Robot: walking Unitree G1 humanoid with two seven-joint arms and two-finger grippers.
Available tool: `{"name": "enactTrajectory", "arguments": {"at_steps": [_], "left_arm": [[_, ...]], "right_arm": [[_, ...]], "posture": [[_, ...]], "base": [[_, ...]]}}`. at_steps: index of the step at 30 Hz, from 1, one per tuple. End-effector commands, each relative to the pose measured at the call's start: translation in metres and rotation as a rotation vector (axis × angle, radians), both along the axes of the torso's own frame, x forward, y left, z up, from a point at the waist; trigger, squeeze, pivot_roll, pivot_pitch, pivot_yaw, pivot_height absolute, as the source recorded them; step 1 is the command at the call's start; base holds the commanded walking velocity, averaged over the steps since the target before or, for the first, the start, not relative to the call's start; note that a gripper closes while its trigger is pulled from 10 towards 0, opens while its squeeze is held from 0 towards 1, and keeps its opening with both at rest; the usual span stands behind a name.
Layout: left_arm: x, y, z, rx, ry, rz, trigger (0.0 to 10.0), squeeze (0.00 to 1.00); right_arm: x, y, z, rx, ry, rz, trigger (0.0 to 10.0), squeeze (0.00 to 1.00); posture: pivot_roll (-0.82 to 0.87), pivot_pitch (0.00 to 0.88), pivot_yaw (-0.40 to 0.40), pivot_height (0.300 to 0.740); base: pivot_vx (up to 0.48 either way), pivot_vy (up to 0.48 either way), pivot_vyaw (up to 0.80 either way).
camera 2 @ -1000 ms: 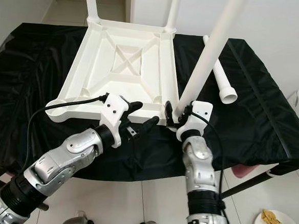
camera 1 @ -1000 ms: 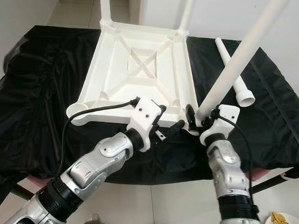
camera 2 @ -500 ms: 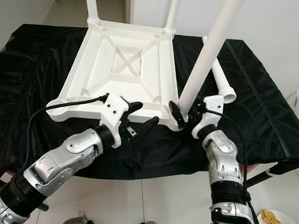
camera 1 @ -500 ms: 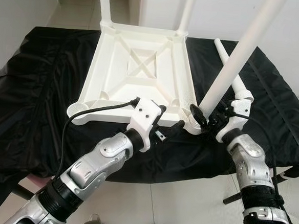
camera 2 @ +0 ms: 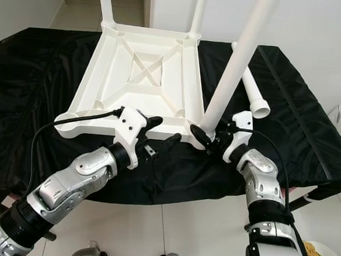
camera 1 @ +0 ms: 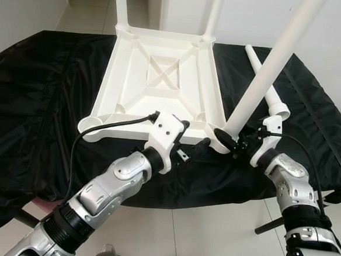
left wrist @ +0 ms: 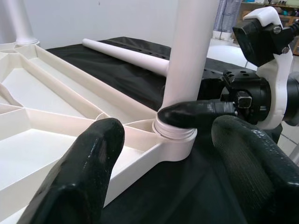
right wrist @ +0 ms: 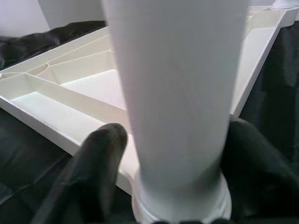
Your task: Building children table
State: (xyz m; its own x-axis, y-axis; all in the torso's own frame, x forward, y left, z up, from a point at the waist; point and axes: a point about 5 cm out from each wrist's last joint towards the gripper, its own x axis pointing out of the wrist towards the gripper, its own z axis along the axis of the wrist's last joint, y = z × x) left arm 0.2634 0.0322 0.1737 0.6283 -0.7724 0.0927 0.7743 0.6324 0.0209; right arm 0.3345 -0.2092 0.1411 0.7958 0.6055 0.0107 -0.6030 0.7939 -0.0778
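Our left arm reaches forward and inward across the black cloth (camera 1: 38, 95), elbow bent, and its left tool (camera 1: 194, 146) hovers at the near edge of the upturned white tabletop (camera 1: 162, 75). Its two fingers are spread wide with nothing between them, pointing toward the near right corner socket (left wrist: 175, 140).

The tabletop lies underside up on the cloth-draped table, its ribs crossing in an X at the centre. Two legs already stand in the far corners. A third white leg (camera 1: 268, 70) rises at a tilt from the near right corner, its foot seated in the socket (how deep it sits, we cannot tell). A spare leg (camera 1: 267, 88) lies flat on the cloth just beyond, to the right.

Our right arm comes in from the right, forearm angled inward, and the right tool (camera 1: 228, 139) has its fingers open on either side of the tilted leg just above the socket, one finger (left wrist: 196, 113) pressed against the leg's base.
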Motion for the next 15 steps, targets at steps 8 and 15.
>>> {"name": "enactTrajectory", "arguments": {"at_steps": [8,15], "left_arm": [[-0.0073,-0.0048,0.0002,0.029,-0.025,-0.235,10.0,0.0],[-0.007,-0.0051,0.0005,0.027,-0.026,-0.234,10.0,0.0]], "right_arm": [[-0.001,-0.0006,-0.0041,-0.003,0.011,0.038,0.5,0.0],[-0.0007,-0.0019,-0.0041,0.024,0.007,-0.023,10.0,0.0]], "posture": [[0.01,0.042,-0.019,0.74],[0.0,0.042,-0.019,0.74]], "base": [[0.0,0.0,0.0],[0.0,0.0,0.0]]}}
